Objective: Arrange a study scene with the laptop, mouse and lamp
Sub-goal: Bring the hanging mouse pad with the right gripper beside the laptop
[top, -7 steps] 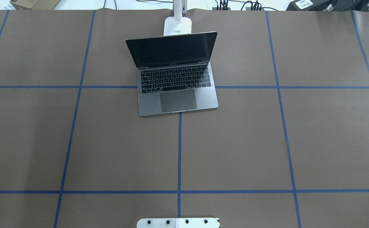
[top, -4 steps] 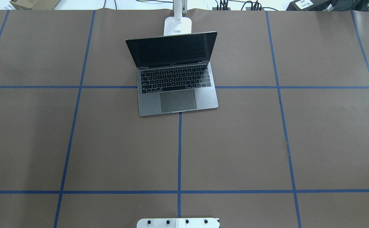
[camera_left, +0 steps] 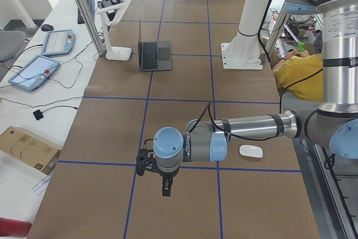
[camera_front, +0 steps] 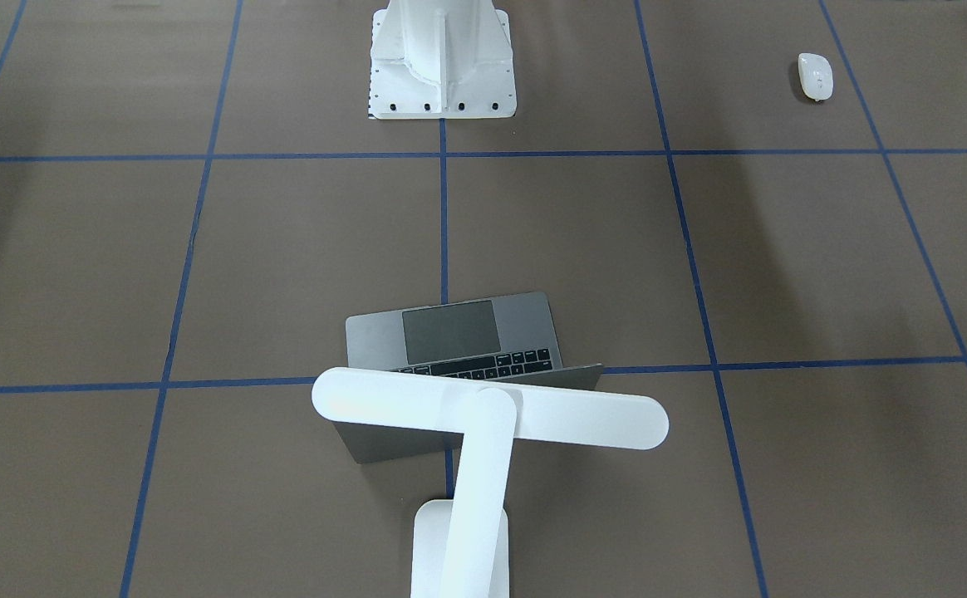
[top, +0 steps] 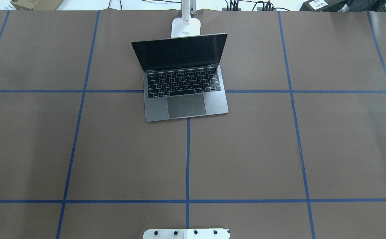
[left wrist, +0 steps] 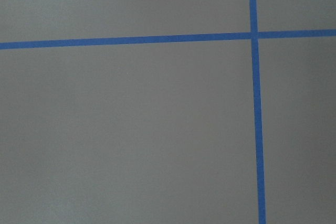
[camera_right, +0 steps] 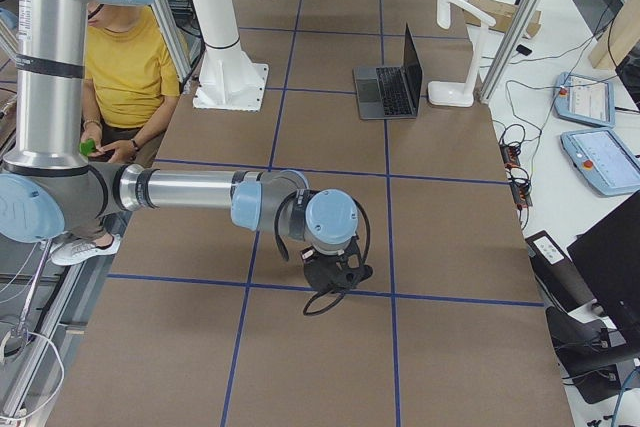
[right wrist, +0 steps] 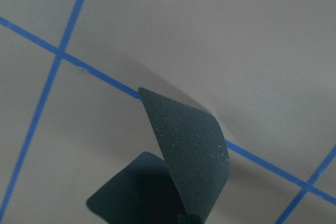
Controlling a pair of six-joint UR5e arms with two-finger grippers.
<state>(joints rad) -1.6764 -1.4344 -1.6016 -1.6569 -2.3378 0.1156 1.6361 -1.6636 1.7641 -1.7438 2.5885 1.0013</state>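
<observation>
Exterior left: the mouse (camera_left: 251, 151) lies well apart from left fingers (camera_left: 166, 186).

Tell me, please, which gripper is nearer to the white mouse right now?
Left. The left gripper hovers at the same end of the table as the mouse, its forearm passing beside it; the right gripper is at the opposite end, beyond the laptop.

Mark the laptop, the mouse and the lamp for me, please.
laptop (top: 183, 83), overhead exterior view, on its keyboard.
mouse (camera_front: 815, 76), exterior front-facing view, middle of its white shell.
lamp (camera_front: 492, 415), exterior front-facing view, where the stem meets the bar head.
</observation>
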